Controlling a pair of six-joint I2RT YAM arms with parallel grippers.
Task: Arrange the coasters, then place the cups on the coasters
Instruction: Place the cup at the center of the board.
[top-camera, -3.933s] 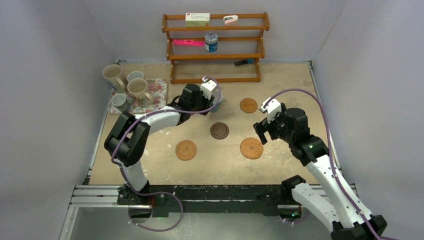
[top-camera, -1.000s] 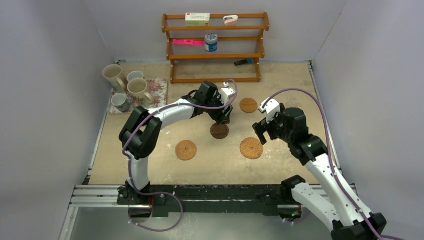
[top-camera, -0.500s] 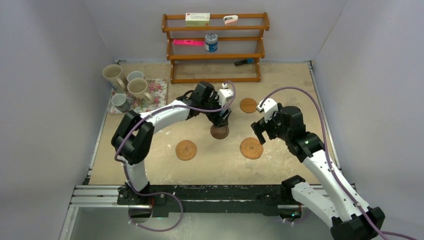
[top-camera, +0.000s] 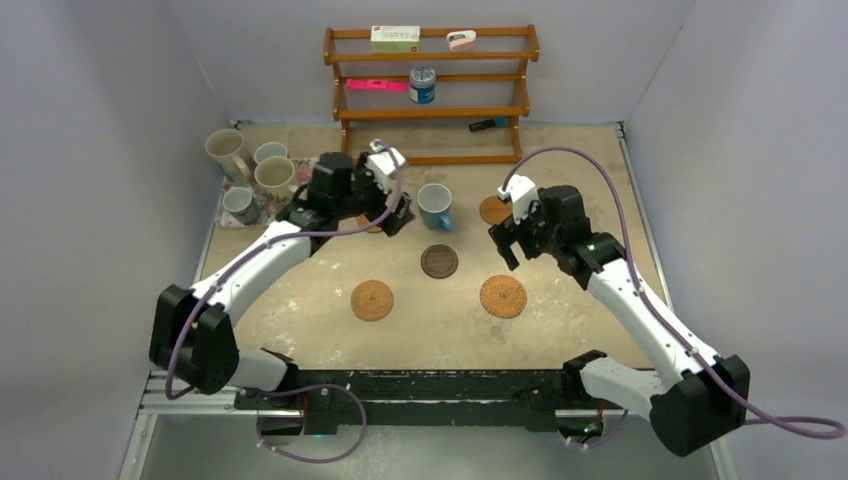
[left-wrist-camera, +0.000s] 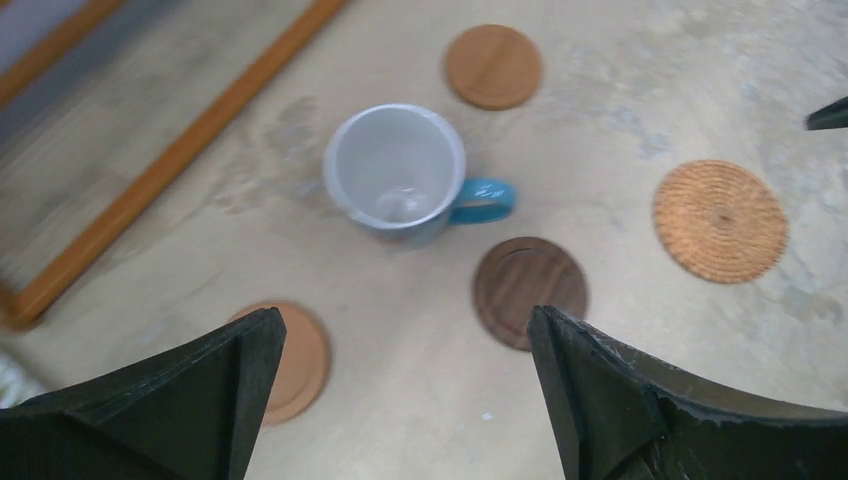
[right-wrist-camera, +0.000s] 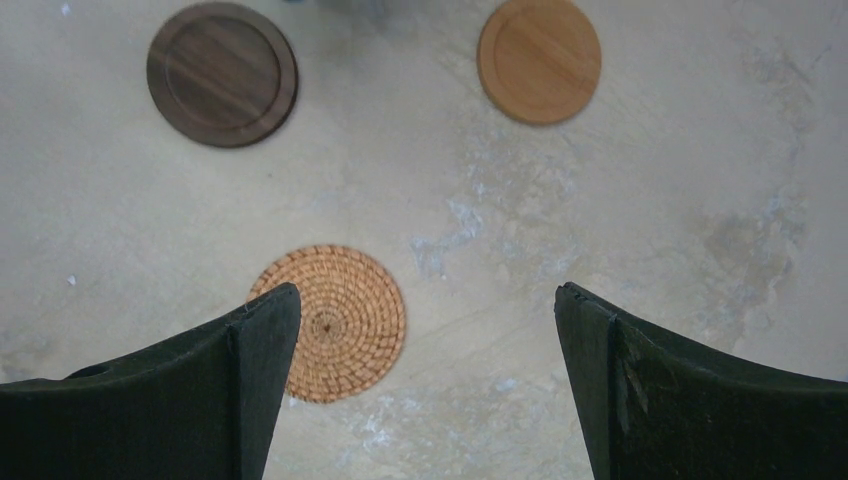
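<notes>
A light blue cup (top-camera: 434, 206) stands upright on the bare table, just behind the dark brown coaster (top-camera: 439, 261); the left wrist view shows the cup (left-wrist-camera: 395, 170) empty, handle toward the right. My left gripper (top-camera: 392, 218) hangs open to its left, above a smooth tan coaster (left-wrist-camera: 290, 360), holding nothing. Woven coasters lie at front left (top-camera: 372, 300) and front right (top-camera: 503, 296). Another smooth tan coaster (top-camera: 490, 211) is partly hidden by my open right gripper (top-camera: 502, 246), which hovers over bare table (right-wrist-camera: 428, 295) beside the woven coaster (right-wrist-camera: 335, 322).
Several more cups (top-camera: 278, 178) crowd the floral tray (top-camera: 315, 178) at the back left. A wooden shelf (top-camera: 430, 112) with a tin can (top-camera: 422, 85) stands along the back wall. White walls close in both sides.
My left gripper opened, let go of the blue cup and swung back to the left. The right gripper moved a little down and left, toward the tan coaster.
</notes>
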